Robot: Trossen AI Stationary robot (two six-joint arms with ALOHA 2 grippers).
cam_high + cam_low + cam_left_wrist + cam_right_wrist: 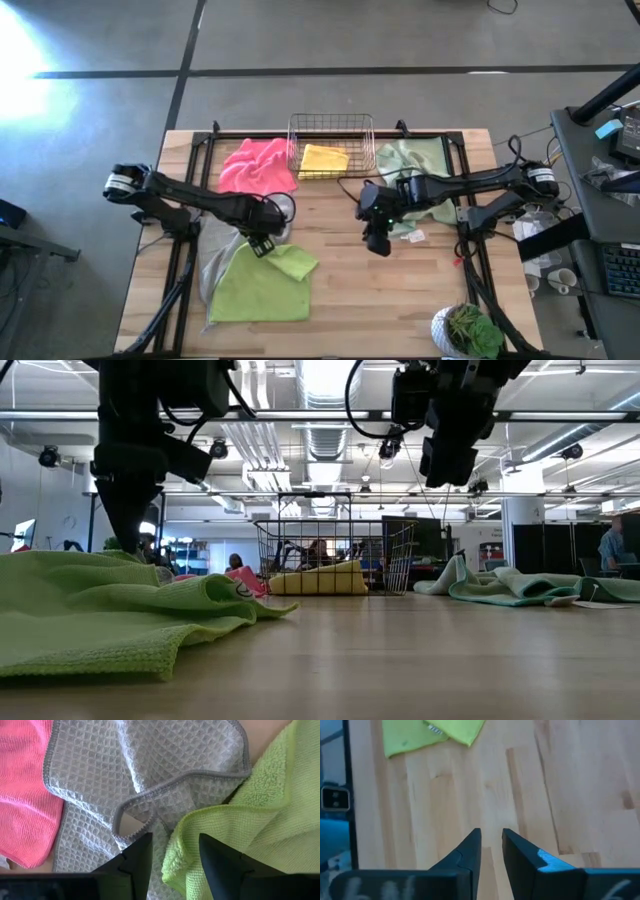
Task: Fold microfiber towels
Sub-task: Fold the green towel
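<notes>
Nearest, on the left of the wooden table (330,300), lies the lime green microfiber towel (262,285), one corner turned over. Above its far edge hangs the left gripper (264,241), fingers apart around nothing, over the light grey waffle-weave towel (150,775). At mid-table the right gripper (377,240) hovers over bare wood, its 2 fingers narrowly parted and empty. Farther off lie the hot pink towel (257,165), the yellow towel (323,159) inside the copper wire basket (331,125), and the pale sage green towel (408,158) on the right.

We record a light wooden worktop (330,290). Directly on it lie a lime green towel (262,288), a grey towel (213,250), a hot pink towel (256,166), a pale sage green towel (408,160), a copper wire basket (331,146) and a potted plant (467,330).
</notes>
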